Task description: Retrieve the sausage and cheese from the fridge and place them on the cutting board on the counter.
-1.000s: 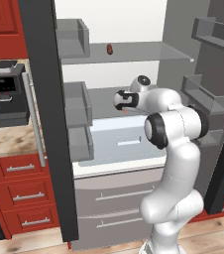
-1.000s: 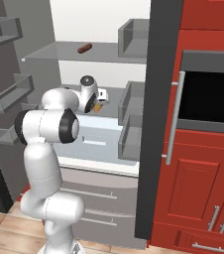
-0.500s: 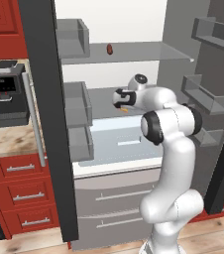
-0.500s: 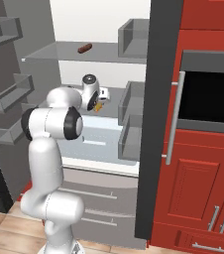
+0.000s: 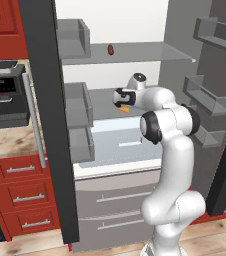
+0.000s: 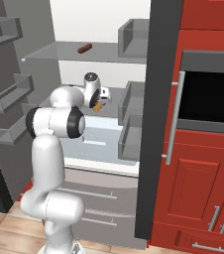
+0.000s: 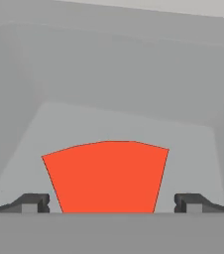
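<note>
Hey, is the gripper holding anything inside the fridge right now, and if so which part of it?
Nothing is held. The gripper stands open with the cheese between its fingertips, one on either side, not yet closed on it.

— What is in front of my hand?
— The cheese [image 7: 106, 176], its red edge facing me, lying on a grey shelf [image 7: 119, 126] of the fridge.
— And my gripper [image 7: 112, 202]?
— Spread wide. One dark fingertip [image 7: 32, 202] stands left of the wedge, the other right, both apart from it, the cheese between them.
</note>
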